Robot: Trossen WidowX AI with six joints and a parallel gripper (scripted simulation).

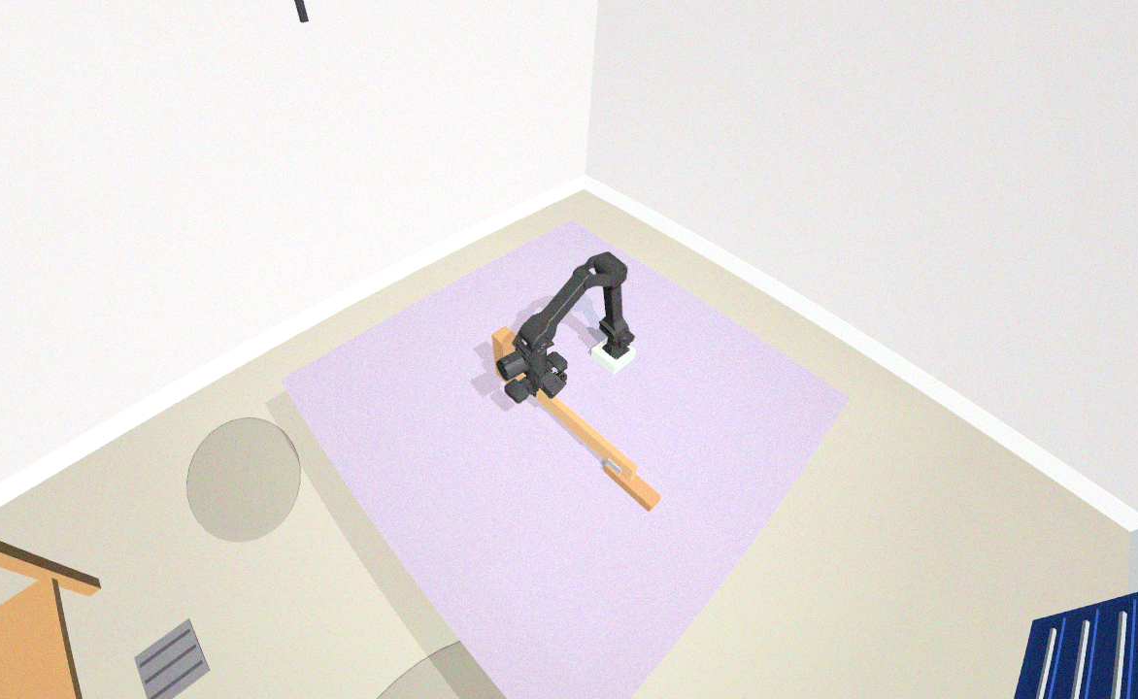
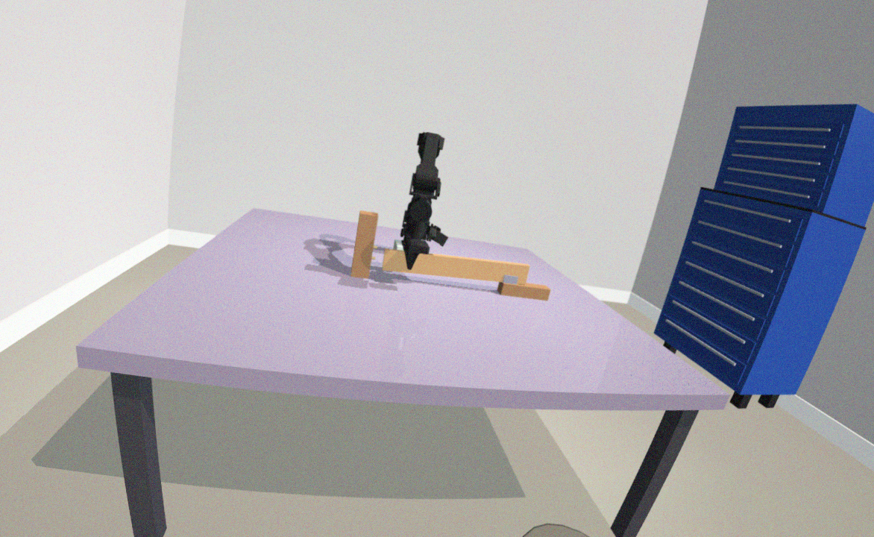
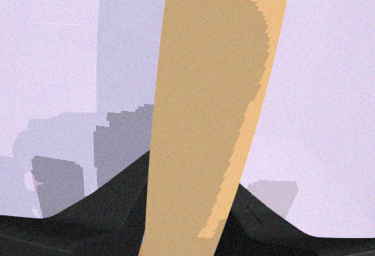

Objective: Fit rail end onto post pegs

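Gripping rail (image 1: 585, 427) (image 2: 470, 267) (image 3: 203, 112), hand (image 1: 538, 392) (image 2: 411, 265) (image 3: 177, 161) leaves gap between rail end and post (image 1: 501, 349) (image 2: 364, 244)

Rail (image 1: 585, 427) (image 2: 472, 268) (image 3: 203, 112) between post (image 1: 501, 348) (image 2: 365, 244) and footboard (image 1: 643, 495) (image 2: 526, 291) — apparently bracketed

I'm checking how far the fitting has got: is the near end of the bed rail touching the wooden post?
Apart. The exterior view shows a gap between the rail and the post.
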